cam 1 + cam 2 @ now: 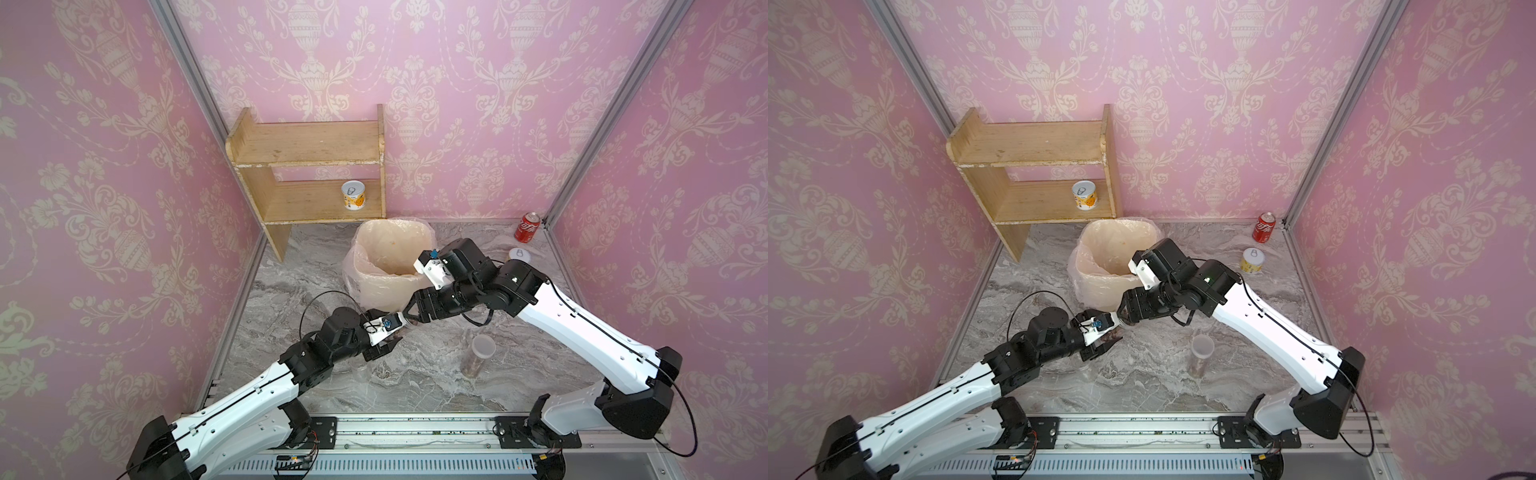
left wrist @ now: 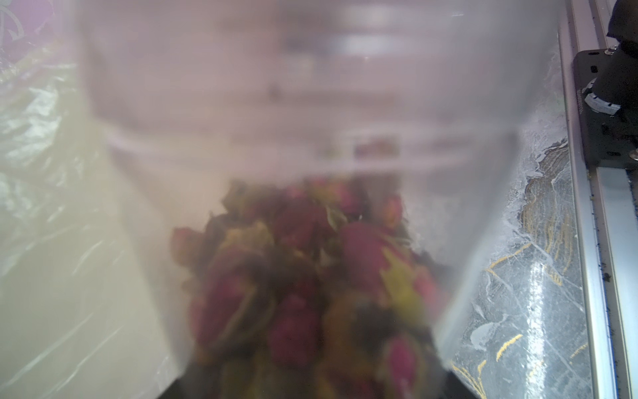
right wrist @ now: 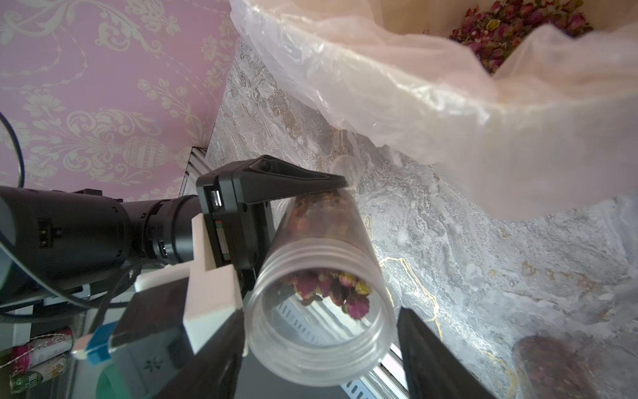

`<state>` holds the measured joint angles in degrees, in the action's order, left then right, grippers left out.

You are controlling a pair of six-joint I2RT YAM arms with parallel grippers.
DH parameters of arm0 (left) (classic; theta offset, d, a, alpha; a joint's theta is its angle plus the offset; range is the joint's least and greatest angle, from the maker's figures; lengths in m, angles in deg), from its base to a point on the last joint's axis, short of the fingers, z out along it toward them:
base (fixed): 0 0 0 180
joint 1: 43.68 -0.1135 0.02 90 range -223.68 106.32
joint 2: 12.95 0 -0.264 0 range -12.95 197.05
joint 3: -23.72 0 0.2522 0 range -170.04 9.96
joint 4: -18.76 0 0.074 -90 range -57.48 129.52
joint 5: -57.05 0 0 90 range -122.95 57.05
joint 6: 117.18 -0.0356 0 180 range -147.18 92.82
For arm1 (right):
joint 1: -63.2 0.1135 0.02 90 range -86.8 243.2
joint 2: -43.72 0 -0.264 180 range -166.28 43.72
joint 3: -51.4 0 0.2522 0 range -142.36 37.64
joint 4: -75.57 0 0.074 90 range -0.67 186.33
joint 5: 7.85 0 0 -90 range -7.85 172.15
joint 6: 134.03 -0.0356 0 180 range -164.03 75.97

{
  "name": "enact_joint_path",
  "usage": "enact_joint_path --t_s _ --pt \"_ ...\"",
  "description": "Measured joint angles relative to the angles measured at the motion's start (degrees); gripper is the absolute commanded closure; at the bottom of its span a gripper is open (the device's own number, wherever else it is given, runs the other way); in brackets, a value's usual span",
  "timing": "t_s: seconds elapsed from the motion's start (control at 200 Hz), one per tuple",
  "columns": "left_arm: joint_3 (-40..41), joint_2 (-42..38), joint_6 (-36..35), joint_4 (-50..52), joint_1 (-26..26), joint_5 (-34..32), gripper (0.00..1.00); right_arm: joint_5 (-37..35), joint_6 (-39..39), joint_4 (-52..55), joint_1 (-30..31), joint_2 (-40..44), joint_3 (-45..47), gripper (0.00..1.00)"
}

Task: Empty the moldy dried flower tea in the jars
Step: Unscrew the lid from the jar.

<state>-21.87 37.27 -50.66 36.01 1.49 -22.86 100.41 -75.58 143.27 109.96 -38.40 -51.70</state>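
- Centrally, held the open jar (image 3: 321, 235) on its side in the left gripper (image 1: 395, 332), fingers (image 3: 276, 184) closed across its clear body; lid off and threads bare, so judged ready for pouring.
- Carried the moldy dried flower tea (image 3: 331, 286) inside, buds heaped in the base end and short of the mouth, none spilling.
- Set the right gripper (image 3: 319, 324) around the jar's mouth with fingers (image 3: 431, 352) spread and a gap showing on one side; gripped nothing, probably there to steady the jar or take it over.
- Positioned the jar just beside the lined bin (image 1: 386, 286), below its rim and not yet over it; found a heap of buds (image 3: 511, 31) already at the bottom, so one jar probably emptied.
- Noted the taller jar (image 1: 480, 355) upright and lidded on the marble table (image 1: 415, 395), well apart, tea visible inside, presumably awaiting its turn.
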Motion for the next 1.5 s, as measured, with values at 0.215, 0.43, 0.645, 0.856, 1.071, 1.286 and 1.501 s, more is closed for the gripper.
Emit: enact_joint_path --t_s 0.215,0.43,0.645,0.856,1.071,1.286,1.501 --pt "0.0 0.0 0.0 0.1 0.0 0.0 0.76 0.0 0.5 1.2 0.2 -1.0 -1.3 0.32" --pt "0.1 0.0 0.3 0.6 0.0 0.1 0.75 0.4 4.7 2.4 0.3 -2.0 -2.4 0.38" --pt "0.2 0.0 2.3 0.6 0.0 4.5 0.74 2.9 23.4 6.3 0.4 -2.6 -4.9 0.41" --pt "0.2 0.0 3.8 1.0 -0.1 11.4 0.73 1.6 48.4 11.2 2.9 -2.6 -7.2 0.41" --pt "0.2 0.0 4.3 -0.2 -0.3 14.8 0.73 -0.9 63.8 16.4 4.8 -4.5 -12.3 0.37" --pt "0.3 0.1 4.8 0.5 -0.8 15.3 0.72 -2.9 71.3 17.9 5.8 -5.9 -13.8 0.38" --pt "0.5 0.1 5.0 -0.6 -0.8 16.9 0.72 -2.0 74.7 14.2 5.9 -2.2 -9.7 0.28"
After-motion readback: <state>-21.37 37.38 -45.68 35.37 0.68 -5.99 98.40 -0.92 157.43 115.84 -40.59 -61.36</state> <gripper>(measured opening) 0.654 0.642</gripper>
